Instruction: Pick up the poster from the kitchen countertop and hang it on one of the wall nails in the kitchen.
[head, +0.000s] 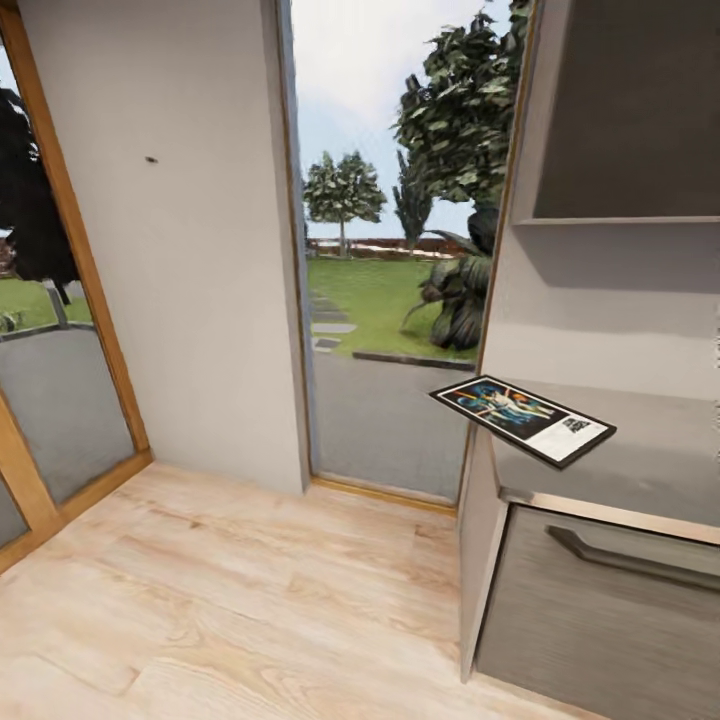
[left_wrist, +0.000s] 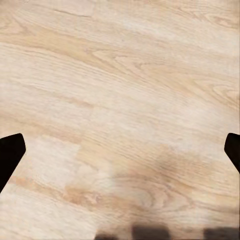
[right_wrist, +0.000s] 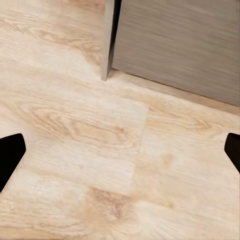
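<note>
Head view: poster (head: 522, 418) flat on kitchen countertop (head: 640, 470) at 3 o'clock, corner overhanging end. Nail (head: 151, 159) on wall at 10 o'clock. Left gripper (left_wrist: 120, 150) spread over wood floor (left_wrist: 120, 75). Right gripper (right_wrist: 120, 150) spread beside grey cabinet (right_wrist: 180, 45), well below poster.

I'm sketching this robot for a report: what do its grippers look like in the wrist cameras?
Little of them shows. The left gripper appears as two plain black fingertips with angled, pointed ends at the picture's edges. The right gripper looks the same: flat black fingertips, no markings or cables visible. Their finer shape cannot be told.
</note>
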